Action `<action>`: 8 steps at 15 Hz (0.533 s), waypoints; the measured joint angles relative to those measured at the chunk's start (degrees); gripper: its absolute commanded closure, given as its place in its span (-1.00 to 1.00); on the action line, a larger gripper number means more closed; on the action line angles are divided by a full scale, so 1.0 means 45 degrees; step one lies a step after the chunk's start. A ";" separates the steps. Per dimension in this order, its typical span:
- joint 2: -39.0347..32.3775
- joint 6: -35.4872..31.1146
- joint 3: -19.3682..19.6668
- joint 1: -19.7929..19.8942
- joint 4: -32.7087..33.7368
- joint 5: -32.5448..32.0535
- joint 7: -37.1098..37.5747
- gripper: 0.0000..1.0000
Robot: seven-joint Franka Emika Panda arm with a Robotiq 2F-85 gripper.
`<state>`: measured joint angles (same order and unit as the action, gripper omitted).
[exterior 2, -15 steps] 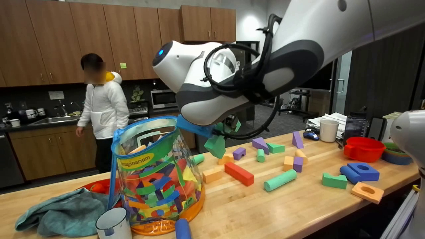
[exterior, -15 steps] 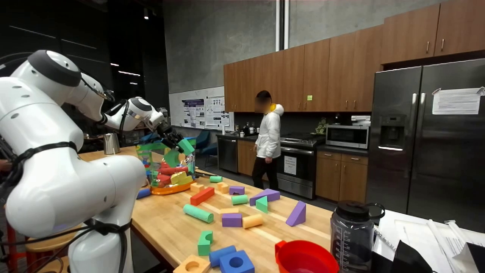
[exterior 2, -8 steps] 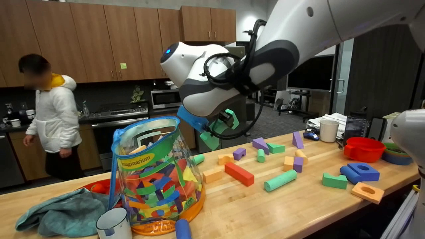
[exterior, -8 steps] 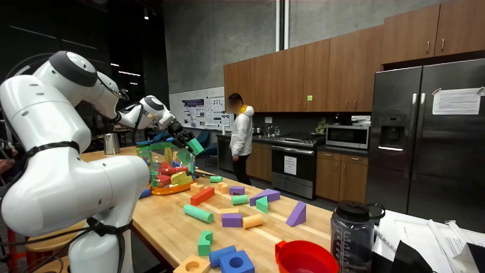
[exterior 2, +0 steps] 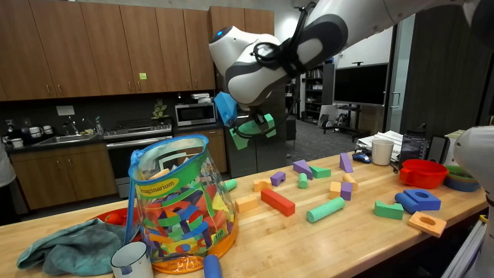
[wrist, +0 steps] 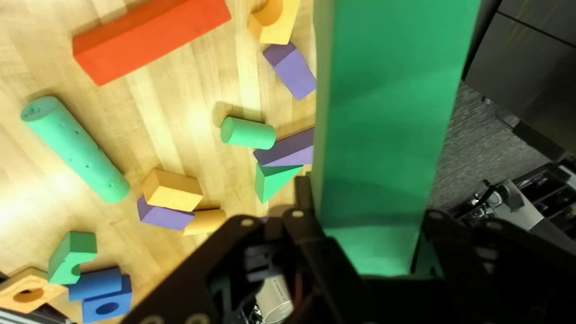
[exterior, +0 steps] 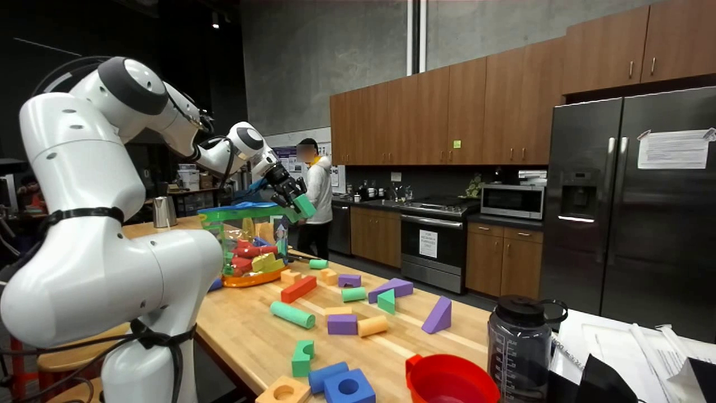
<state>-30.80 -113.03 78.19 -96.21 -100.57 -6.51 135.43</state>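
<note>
Above the level of a wooden desk (exterior 2: 285,247), fingers (wrist: 310,238) parted partway grip a green block (wrist: 387,112), near a clear bag (exterior 2: 193,170) holding colorful blocks (exterior: 262,263).

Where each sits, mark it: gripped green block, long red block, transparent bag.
Gripped green block (wrist: 389,128), wrist view: broad flat face.
Long red block (wrist: 153,42), wrist view: one long side.
Transparent bag (exterior 2: 159,188), in an exterior view: yellow patch on its wall.

Pretty sure it's a kitchen in some lab or office: steel fridge (exterior: 643,224), stove (exterior: 449,242), microwave (exterior: 506,202), sink (exterior 2: 65,139) and a long run of wood cabinets (exterior: 464,112). Posters (exterior: 288,155) on a whiteboard (exterior: 333,136), a big screen (exterior 2: 361,85) and a robot arm (exterior: 112,268) are the workplace giveaway.
</note>
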 measured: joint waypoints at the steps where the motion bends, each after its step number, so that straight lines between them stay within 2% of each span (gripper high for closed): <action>1: 0.0288 -0.0166 0.0001 -0.0017 -0.0010 -0.0122 0.0544 0.68; 6: 0.1449 -0.1491 0.0108 -0.0406 -0.0269 -0.0492 0.3258 0.68; 8: 0.1179 -0.2380 0.1162 -0.1177 -0.0450 0.1033 0.3033 0.68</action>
<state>-25.50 -123.74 83.41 -101.51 -102.60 -1.86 149.07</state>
